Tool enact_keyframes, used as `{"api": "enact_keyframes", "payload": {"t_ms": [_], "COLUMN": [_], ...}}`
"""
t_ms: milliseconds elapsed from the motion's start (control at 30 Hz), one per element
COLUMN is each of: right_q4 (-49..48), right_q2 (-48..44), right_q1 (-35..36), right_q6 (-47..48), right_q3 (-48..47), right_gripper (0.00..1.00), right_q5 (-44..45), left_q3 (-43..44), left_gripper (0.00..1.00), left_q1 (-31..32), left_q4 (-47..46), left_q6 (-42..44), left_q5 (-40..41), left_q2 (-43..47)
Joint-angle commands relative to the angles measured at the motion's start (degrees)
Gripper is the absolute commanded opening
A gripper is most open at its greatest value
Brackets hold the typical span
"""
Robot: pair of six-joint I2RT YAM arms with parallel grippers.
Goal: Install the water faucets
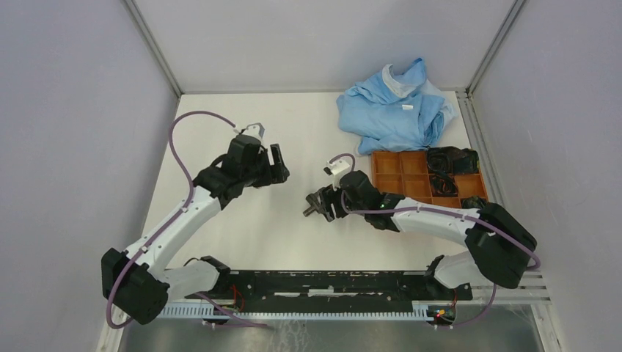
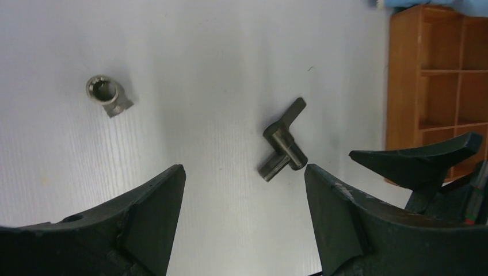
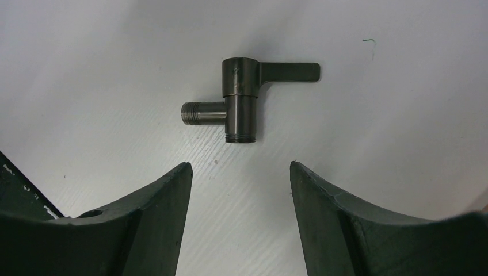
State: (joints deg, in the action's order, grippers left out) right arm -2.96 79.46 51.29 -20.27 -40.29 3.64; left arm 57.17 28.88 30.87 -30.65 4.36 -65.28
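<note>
One of the water faucets, a dark grey T-shaped fitting (image 3: 241, 100) with a flat lever handle, lies on the white table just ahead of my right gripper (image 3: 240, 164), which is open and empty. The same fitting (image 2: 283, 146) lies well below and away from my open left gripper (image 2: 244, 168). A short stubby silvery fitting (image 2: 106, 95) lies apart on the table, further to the left in the left wrist view. From above, my left gripper (image 1: 279, 167) and right gripper (image 1: 317, 204) face each other mid-table.
A wooden compartment tray (image 1: 411, 176) with black items stands at the right, also in the left wrist view (image 2: 405, 86). A crumpled blue cloth (image 1: 392, 110) lies behind it. One finger of the right gripper (image 2: 414, 161) shows in the left wrist view.
</note>
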Motion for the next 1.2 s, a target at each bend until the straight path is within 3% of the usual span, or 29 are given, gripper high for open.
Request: {"api": "enact_keyframes", "payload": {"t_ms": [0,200,500,867,1033,1167], "right_q4": [-0.2,8.2,16.6,19.2,20.9,19.7], "right_q2": [4.5,14.3,23.5,29.6,31.1,26.6], "right_q1": [0.3,0.5,1.4,3.1,2.9,1.5], "right_q6": [-4.9,-15.1,-19.5,-21.7,-19.9,-18.0], "right_q3": [-4.2,-14.2,-23.6,-28.8,-30.5,-29.3], "right_gripper": [0.69,0.67,0.63,0.51,0.26,0.05], "right_q5": [-0.1,3.6,11.2,13.5,13.9,11.0], "left_q3": [-4.4,-14.1,-17.8,-19.0,-17.2,-16.4], "left_gripper": [0.83,0.85,0.86,0.86,0.90,0.91], "left_q1": [0.0,0.1,0.0,0.0,0.1,0.0], "left_q4": [-0.7,-7.9,-7.2,-7.1,-4.4,-3.1], "left_q6": [-6.2,-10.8,-15.3,-15.6,-13.1,-10.3], "left_q5": [4.6,0.8,4.2,1.7,0.3,-0.9], "left_q2": [4.6,14.4,21.7,21.0,17.8,18.3]}}
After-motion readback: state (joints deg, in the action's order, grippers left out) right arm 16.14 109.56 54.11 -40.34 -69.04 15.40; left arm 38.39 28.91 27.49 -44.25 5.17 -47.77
